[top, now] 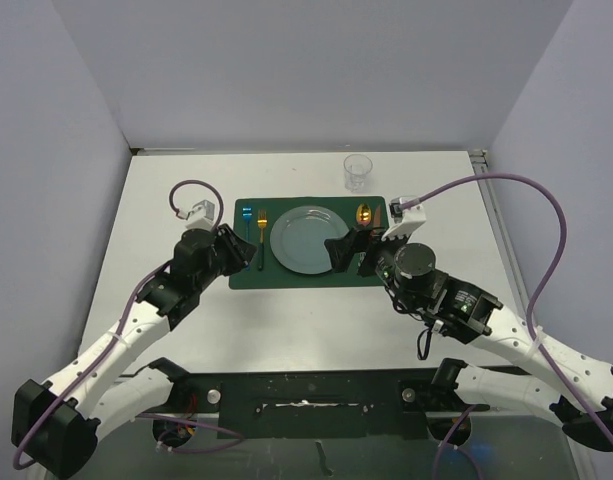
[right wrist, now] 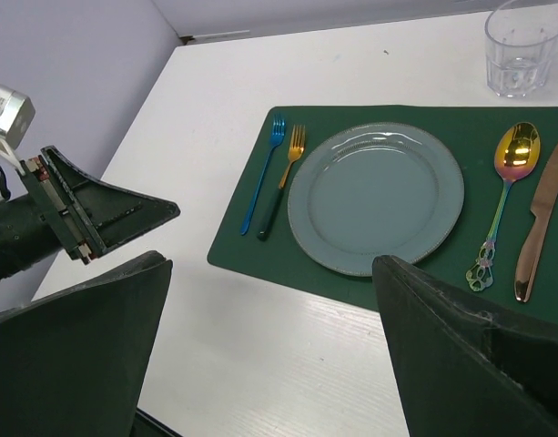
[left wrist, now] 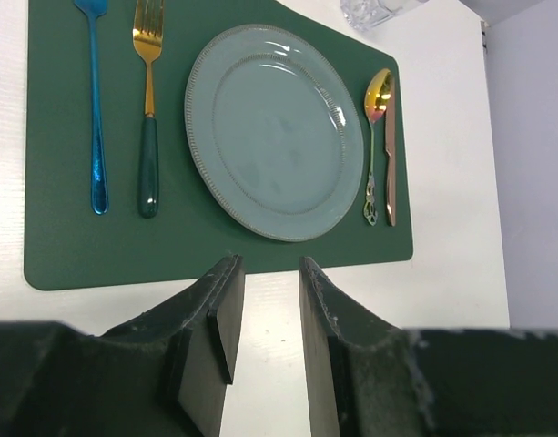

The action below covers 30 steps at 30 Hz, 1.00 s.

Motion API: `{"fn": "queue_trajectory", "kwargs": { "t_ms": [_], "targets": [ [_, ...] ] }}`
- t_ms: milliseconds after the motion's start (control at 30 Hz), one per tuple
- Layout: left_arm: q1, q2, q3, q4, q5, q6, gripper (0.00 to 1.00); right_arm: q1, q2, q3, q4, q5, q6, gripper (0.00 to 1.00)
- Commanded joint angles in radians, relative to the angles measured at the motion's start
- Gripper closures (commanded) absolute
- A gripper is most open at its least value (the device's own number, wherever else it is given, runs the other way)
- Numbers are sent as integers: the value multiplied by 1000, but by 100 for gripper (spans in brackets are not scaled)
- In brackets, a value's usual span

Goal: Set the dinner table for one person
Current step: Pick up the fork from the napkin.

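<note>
Dinner table (top: 286, 330), overhead its knife (right wrist: 540, 218) behind the right claw (top: 354, 256)

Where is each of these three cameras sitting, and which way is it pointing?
Top external: above and behind the arms, looking down on the dinner table; both arms, left gripper and right gripper show.
Left wrist: on the left arm, facing the placemat from its near edge; its own fingers show below.
Right wrist: on the right arm, facing the placemat slantwise; its wide-open fingers and the left gripper show.
Both wrist views share the plate.
</note>
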<state>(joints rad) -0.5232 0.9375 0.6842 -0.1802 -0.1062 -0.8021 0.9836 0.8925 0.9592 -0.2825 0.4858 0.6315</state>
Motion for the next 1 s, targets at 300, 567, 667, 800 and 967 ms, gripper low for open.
{"fn": "queue_trajectory", "kwargs": {
  "t_ms": [300, 567, 667, 800, 967],
  "targets": [
    [12, 205, 50, 2, -349, 89, 79, 10, -40, -85, 22, -38, 53, 2],
    [28, 412, 123, 87, -439, 127, 81, 19, -43, -83, 52, -103, 39, 2],
    [37, 484, 127, 176, -428, 159, 79, 21, -39, -89, 51, -110, 42, 2],
    [59, 596, 164, 269, -337, 223, 74, 26, -39, -97, 48, -122, 49, 2],
    [86, 695, 212, 348, -167, 260, 62, 36, -67, -93, 16, -116, 56, 2]
  ]
}}
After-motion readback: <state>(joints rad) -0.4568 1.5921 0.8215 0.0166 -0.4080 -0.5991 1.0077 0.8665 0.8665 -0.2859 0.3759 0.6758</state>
